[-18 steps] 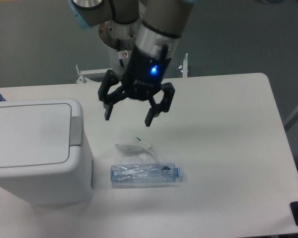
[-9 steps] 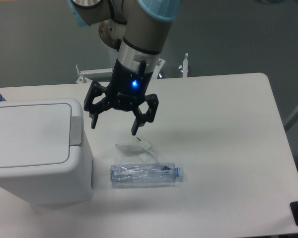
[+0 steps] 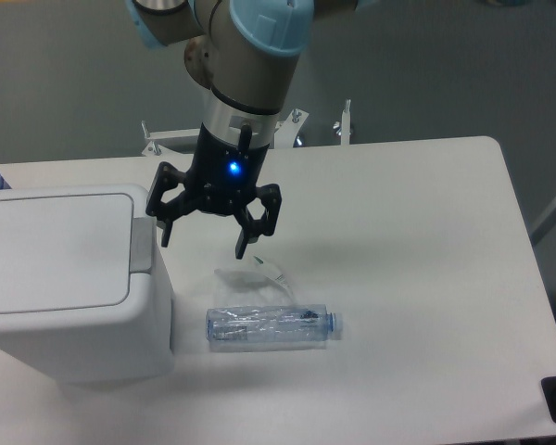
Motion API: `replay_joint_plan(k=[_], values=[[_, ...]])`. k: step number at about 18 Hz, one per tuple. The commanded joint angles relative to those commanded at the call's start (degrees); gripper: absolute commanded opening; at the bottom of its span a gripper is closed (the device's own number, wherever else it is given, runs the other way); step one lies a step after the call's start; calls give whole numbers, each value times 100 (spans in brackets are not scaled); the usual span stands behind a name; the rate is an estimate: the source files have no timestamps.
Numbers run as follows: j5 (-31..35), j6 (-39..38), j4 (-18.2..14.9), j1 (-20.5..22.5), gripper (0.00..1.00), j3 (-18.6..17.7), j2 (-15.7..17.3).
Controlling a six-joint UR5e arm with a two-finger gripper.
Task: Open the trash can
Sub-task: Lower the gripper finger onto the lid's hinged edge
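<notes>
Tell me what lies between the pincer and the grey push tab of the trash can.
Nothing: in the fixed camera view, the open pincer hangs just right of the trash can, with only bare table beneath that gap.

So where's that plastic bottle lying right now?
The plastic bottle lies on its side on the white table, just right of the trash can and below the open gripper in the picture.

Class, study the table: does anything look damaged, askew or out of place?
Yes. The clear bottle lies on its side on the table beside the closed trash can, and it looks crushed. A scrap of clear plastic lies loose just behind it. The open gripper hangs above, holding nothing.
</notes>
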Motion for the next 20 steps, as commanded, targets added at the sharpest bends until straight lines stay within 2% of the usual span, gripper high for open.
replay_joint_plan(k=[5,20], values=[[0,-9,35,-123,100,-17,0],[0,-9,44,-141,100,-35,-53]])
